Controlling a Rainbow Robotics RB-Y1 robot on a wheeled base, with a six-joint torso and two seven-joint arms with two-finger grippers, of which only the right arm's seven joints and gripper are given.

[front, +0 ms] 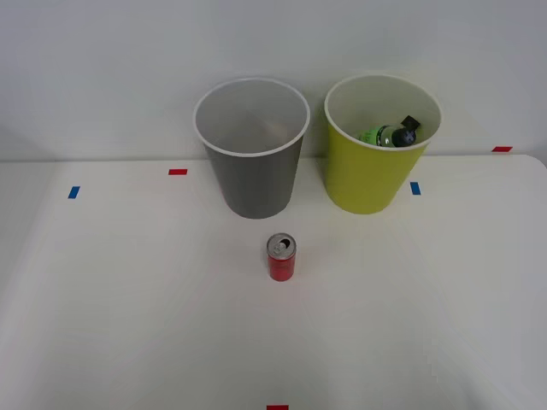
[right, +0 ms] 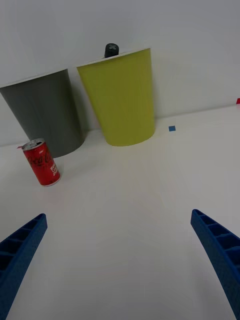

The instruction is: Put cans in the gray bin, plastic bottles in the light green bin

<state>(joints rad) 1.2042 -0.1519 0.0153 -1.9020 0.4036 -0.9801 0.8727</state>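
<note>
Currently: red can (front: 281,257) upright on counter (front: 128,325), in front of gray bin (front: 252,149). Green bottle (front: 389,134) inside light green bin (front: 376,175). Right hand (right: 120,265) released, fingers (right: 220,250) wide apart, nothing btw them.

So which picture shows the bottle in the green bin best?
The front view: it looks down into the light green bin, so the green bottle and its black cap show. The right wrist view sees the bin from the side, with just a dark cap poking above the rim.
</note>
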